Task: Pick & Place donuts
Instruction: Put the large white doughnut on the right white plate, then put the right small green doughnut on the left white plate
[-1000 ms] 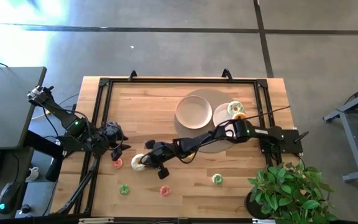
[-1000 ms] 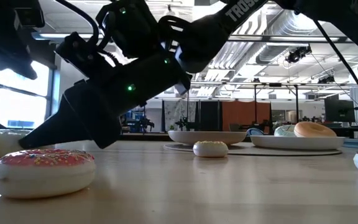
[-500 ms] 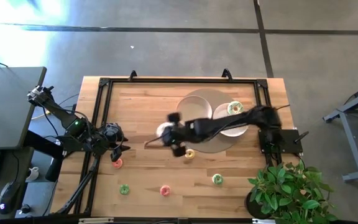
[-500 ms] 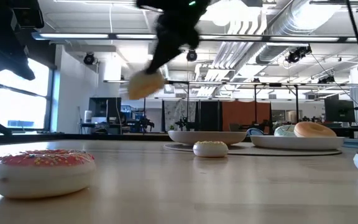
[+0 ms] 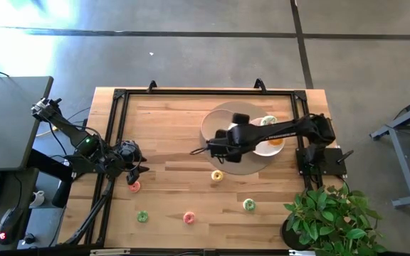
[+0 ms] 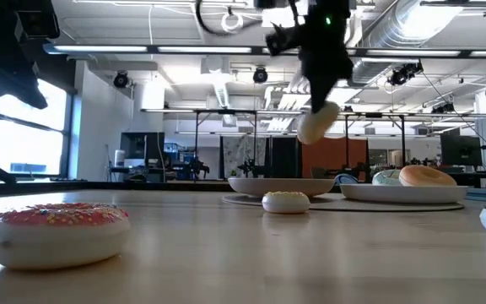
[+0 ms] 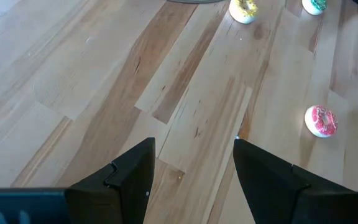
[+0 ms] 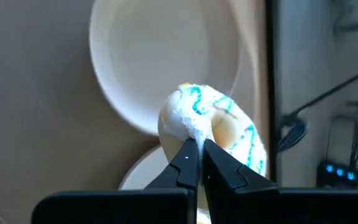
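My right gripper (image 8: pixel 197 144) is shut on a white donut with teal squiggles (image 8: pixel 219 127), high above the beige plate (image 5: pixel 219 122); the low view shows that donut (image 6: pixel 317 123) hanging in the air. My left gripper (image 7: pixel 194 168) is open and waits well above the wood near the table's left edge (image 5: pixel 131 168), beside a pink donut (image 5: pixel 134 186). A yellow donut (image 5: pixel 217 175), two green ones (image 5: pixel 142 216) (image 5: pixel 248 205) and a red one (image 5: pixel 188 217) lie flat on the wood. Two more donuts (image 5: pixel 268 123) (image 5: pixel 275 140) rest on the white plate (image 5: pixel 255 133). My right gripper pinches the white donut's ring wall (image 8: pixel 188 127) between its two fingertips, on the side nearest the wrist. The fingers (image 8: pixel 180 163) lie across the ring. The donut is lifted clear of the table and hangs tilted below the gripper (image 6: pixel 315 89).
The beige and white plates sit on a round grey mat (image 5: pixel 244 165) toward the table's right far part. A black frame (image 5: pixel 112 128) runs along the table's edges. A potted plant (image 5: pixel 329 217) stands at the right near corner. Bare wood lies in the middle and far left.
My right gripper has lifted the white donut off the wood near the table's left near part, raised it high and carried it toward the right and far side, over the beige plate. The donut is now clear of the table. The gripper stayed shut on it.
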{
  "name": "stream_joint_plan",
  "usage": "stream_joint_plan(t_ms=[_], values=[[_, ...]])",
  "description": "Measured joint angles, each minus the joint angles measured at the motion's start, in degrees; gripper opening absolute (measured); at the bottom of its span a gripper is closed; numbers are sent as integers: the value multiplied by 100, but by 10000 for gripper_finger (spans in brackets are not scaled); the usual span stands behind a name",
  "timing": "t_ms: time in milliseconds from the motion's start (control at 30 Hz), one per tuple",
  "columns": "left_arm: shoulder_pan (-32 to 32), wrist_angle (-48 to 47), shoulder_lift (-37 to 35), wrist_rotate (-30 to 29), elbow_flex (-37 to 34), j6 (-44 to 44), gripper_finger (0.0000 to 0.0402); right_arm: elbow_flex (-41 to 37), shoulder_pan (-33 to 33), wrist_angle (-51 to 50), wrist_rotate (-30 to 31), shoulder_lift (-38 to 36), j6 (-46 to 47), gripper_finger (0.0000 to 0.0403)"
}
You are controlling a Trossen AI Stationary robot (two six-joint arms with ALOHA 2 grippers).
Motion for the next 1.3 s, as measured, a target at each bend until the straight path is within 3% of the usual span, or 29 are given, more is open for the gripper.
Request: stream_joint_plan(t_ms=[400, 767, 1033, 1300], values=[[0, 6, 0, -48, 0, 2, 214, -2326, -161, 280, 84, -812, 940, 4], [0, 0, 0, -85, 0, 4, 214, -4099, -308, 2402, -508, -1850, 490, 13], [0, 73, 0, -199, 0, 97, 214, -4362, -264, 2419, -234, -2032, 138, 56], [0, 293, 119, -499, 4, 165, 214, -3837, -262, 2253, -757, -2108, -296, 126]])
